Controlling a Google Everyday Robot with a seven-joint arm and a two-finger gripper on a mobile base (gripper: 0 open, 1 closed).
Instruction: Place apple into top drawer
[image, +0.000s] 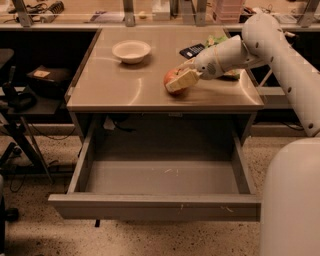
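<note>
The apple (170, 77), red-orange, rests on the tan table top (120, 87) right of centre near the front edge. My gripper (181, 74) reaches in from the right, and its pale fingers (182, 80) are closing around the apple's right side. The apple sits on the table surface, not lifted. The top drawer (160, 176) is pulled fully open below the table. Its grey floor is bare, with small white scuffs. My white arm (272, 45) comes in from the upper right.
A white bowl (131, 51) stands at the back left of the table. A black device (191, 50) and a green packet (216, 40) lie behind the gripper. A dark side stand (30, 95) with cables is on the left. My white base (292, 200) is at lower right.
</note>
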